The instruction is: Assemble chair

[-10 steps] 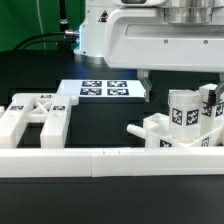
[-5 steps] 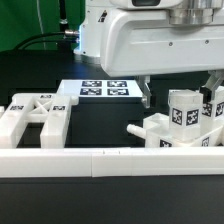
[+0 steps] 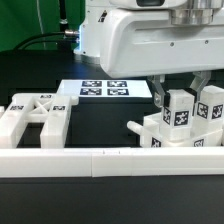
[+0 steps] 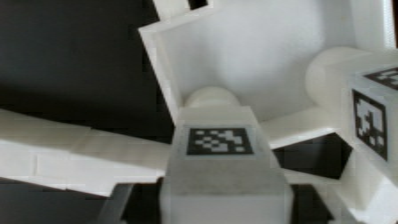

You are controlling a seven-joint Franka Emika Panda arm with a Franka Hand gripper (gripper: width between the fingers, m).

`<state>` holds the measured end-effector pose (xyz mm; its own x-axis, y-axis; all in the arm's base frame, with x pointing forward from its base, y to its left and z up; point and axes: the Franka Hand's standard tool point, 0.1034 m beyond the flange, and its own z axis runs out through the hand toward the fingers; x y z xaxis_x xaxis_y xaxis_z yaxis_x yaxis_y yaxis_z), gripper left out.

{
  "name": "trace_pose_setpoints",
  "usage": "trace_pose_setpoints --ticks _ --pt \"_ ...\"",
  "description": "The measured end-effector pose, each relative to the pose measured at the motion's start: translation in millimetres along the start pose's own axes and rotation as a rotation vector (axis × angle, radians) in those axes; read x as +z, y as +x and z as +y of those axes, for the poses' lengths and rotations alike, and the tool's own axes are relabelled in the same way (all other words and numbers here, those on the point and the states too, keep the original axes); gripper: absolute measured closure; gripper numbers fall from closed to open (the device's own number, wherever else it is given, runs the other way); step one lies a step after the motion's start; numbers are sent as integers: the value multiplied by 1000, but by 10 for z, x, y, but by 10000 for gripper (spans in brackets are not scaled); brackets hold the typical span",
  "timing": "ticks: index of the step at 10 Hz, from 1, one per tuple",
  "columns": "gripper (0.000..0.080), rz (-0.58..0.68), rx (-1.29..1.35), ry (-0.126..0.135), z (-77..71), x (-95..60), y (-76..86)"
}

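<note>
Black-fingered gripper (image 3: 179, 92) hangs at the exterior view's upper right, its jaws partly open and standing either side of an upright white leg (image 3: 179, 115). From here I cannot tell whether the pads press on the leg or only flank it. The wrist view shows the same leg (image 4: 217, 150) centred between the jaws, one tag turned toward that camera.

The leg looks like chunky matte plastic. I'd judge it light, stiff and not fragile, though smooth enough to slip if it is pinched near a corner. Its flat side faces, a little below the top, look like the place to hold it, with the jaws square across its width.

Its long axis runs straight up from the table (image 3: 100, 125), and a tagged face looks toward the exterior camera. It stands in a huddle of other chair parts (image 3: 158, 135) at the exterior view's lower right, touching or nearly touching them. A second leg (image 3: 210, 108) stands upright just beside it, nearer the right edge, so lifting it straight up seems safest.

Further out, a flat frame piece (image 3: 35, 112) lies at the exterior view's left. The marker board (image 3: 105, 88) is at mid-frame behind, and a long rail (image 3: 90, 162) runs across the front
</note>
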<state>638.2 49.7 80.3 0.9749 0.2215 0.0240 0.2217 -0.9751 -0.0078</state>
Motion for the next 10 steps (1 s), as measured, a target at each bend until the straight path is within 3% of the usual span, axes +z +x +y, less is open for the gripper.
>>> trace_pose_setpoints --ticks 2,10 --pt "513 0 27 0 6 0 -1" --pt "512 1 886 21 23 15 16"
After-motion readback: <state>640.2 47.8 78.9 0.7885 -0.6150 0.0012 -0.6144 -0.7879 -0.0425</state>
